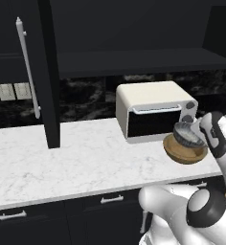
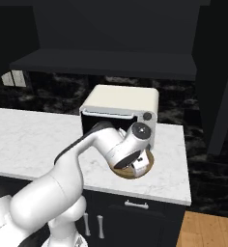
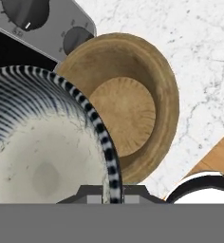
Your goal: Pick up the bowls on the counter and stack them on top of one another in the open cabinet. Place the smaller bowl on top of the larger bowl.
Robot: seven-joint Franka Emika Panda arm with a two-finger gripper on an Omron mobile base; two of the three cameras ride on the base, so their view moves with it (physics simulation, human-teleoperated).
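Two bowls meet: the claw (image 3: 109, 199), clamped on the rim of the small striped bowl (image 3: 42, 147), holds it tilted above the wide tan wooden bowl (image 3: 128, 102) on the white marble desk (image 1: 76, 158); best lifted level, slowly.

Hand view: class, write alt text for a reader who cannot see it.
The gripper is shut on the rim of the small bowl, striped outside and pale inside, held over the brown bowl. The brown bowl sits on the white counter beside the toaster oven.
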